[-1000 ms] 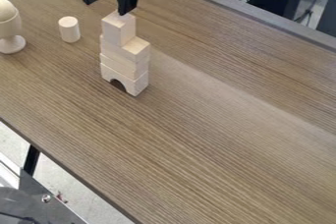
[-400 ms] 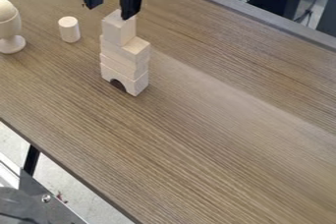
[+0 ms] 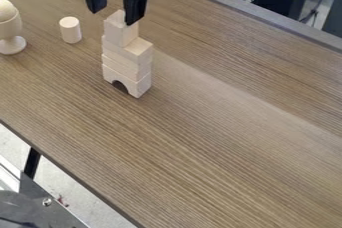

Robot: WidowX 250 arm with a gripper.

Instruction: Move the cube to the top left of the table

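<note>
Cube: pale, unpainted wooden cube [image 3: 121, 33] with flat, plain faces and straight edges; its top and two upright sides face the camera, and it stands level.
Cube's place: on top of the stack, in the upper left part of the view, towards the left end of the block below, so that part of that block's top lies bare beside it.
Gripper: black two-finger gripper [image 3: 113, 18] at the upper left, hanging from the top edge; released, its fingers spread well apart with nothing held between them.
Cube from gripper: just below the fingertips; the right-hand finger in view overlaps the cube's upper right corner, though whether it touches the wood is hard to tell from this angle.
Stack: pale wooden blocks [image 3: 127, 60] under the cube, the lowest a pale wooden arch block [image 3: 137, 87] resting on the brown wood-grain table [image 3: 220, 137].
Cylinder: short, pale wooden cylinder [image 3: 71, 30], upright, left of the stack.
Goblet: pale, round-topped wooden goblet shape [image 3: 9, 28], upright at the left edge.
</note>
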